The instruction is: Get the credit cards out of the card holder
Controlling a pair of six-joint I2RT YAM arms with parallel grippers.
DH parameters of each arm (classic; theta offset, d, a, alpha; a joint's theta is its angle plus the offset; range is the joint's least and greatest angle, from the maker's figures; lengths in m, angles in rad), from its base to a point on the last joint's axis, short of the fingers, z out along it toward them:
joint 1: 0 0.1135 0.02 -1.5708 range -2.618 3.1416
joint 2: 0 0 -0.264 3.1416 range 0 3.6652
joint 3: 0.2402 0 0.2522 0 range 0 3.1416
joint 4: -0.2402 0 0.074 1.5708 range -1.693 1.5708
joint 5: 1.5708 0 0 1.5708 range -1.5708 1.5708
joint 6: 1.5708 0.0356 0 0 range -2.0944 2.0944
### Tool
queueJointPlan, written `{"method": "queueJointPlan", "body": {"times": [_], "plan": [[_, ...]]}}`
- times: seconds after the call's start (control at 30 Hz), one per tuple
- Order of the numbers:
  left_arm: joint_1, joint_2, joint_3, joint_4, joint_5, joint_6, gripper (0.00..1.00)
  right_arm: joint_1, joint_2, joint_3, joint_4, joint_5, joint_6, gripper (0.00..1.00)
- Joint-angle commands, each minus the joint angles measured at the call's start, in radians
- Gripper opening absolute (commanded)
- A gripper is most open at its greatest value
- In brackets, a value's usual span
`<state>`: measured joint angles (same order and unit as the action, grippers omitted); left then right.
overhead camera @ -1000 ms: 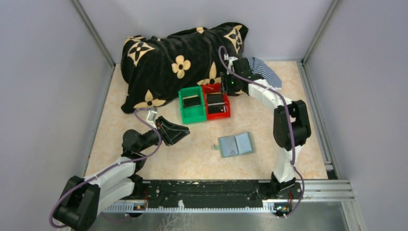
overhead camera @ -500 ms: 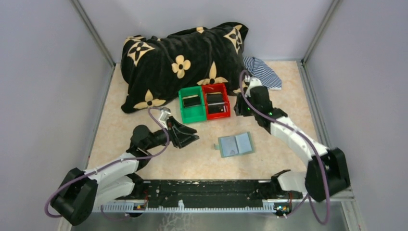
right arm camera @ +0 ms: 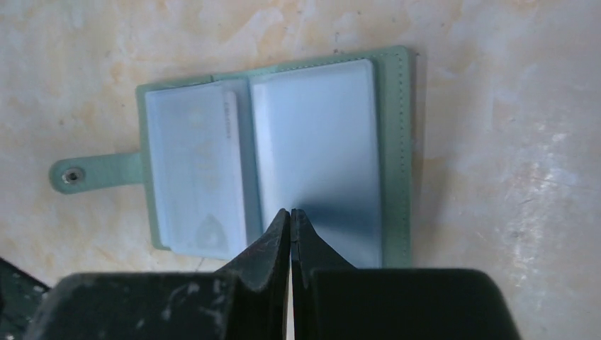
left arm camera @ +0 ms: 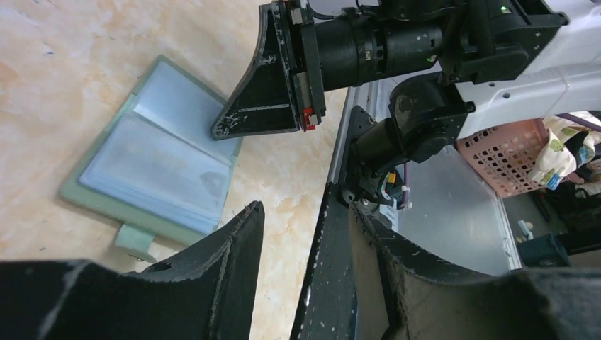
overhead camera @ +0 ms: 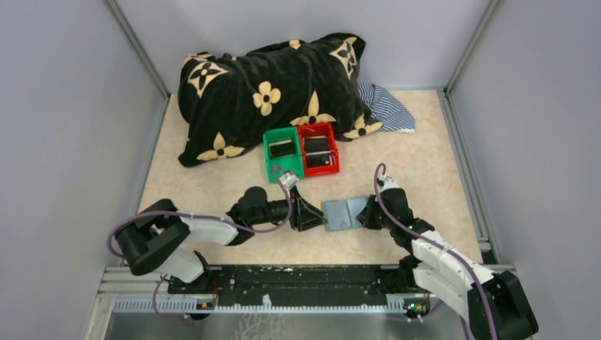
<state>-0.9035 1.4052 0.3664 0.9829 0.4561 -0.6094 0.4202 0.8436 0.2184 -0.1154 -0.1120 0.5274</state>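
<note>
The card holder (overhead camera: 347, 212) lies open on the table, a grey-green cover with blue-grey pockets (right arm camera: 312, 142). My right gripper (right arm camera: 290, 212) is shut, with nothing between its fingers. Its tips sit on or just over the holder's right panel, next to the fold. My left gripper (overhead camera: 318, 218) is open at the holder's left edge, the snap tab (left arm camera: 135, 237) just past its left finger (left arm camera: 237, 244). Dark credit cards lie in the green bin (overhead camera: 281, 149) and the red bin (overhead camera: 317, 145). A pale rectangle (right arm camera: 191, 163) shows faintly through the left pocket.
The green bin (overhead camera: 271, 166) and the red bin (overhead camera: 333, 152) stand side by side beyond the holder. A black blanket with tan flowers (overhead camera: 262, 85) and a striped cloth (overhead camera: 388, 106) lie at the back. Metal rails (overhead camera: 305, 276) run along the near edge.
My right gripper came back from the red bin to the holder and shut. My left gripper swung right and slightly back to the holder's left edge.
</note>
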Motion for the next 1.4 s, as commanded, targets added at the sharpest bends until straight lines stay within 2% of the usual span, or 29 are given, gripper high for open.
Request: {"method": "queueJointPlan", "body": {"times": [0.0,0.13,0.27,0.47,0.67,0.9,1.1,1.37], "plan": [[-0.057,0.160,0.065,0.219,-0.060,-0.083,0.53,0.015,-0.036,-0.016,0.106,-0.031,0.066,0.00],[-0.089,0.328,0.107,0.312,-0.098,-0.139,0.50,0.015,-0.039,-0.025,0.097,-0.018,0.050,0.00],[-0.096,0.429,0.079,0.434,-0.159,-0.189,0.49,0.015,-0.037,-0.037,0.100,-0.042,0.049,0.00],[-0.116,0.413,0.053,0.278,-0.362,-0.176,0.48,0.015,-0.037,-0.045,0.110,-0.050,0.052,0.00],[-0.142,0.427,0.143,0.056,-0.413,-0.177,0.48,0.015,-0.024,-0.041,0.111,-0.053,0.048,0.00],[-0.144,0.478,0.157,0.062,-0.405,-0.198,0.49,0.015,-0.043,-0.042,0.096,-0.045,0.048,0.00],[-0.144,0.435,0.138,0.000,-0.423,-0.185,0.49,0.015,-0.024,-0.045,0.112,-0.042,0.046,0.00],[-0.144,0.416,0.119,0.013,-0.411,-0.187,0.49,0.015,0.004,-0.058,0.144,-0.056,0.055,0.00]]}}
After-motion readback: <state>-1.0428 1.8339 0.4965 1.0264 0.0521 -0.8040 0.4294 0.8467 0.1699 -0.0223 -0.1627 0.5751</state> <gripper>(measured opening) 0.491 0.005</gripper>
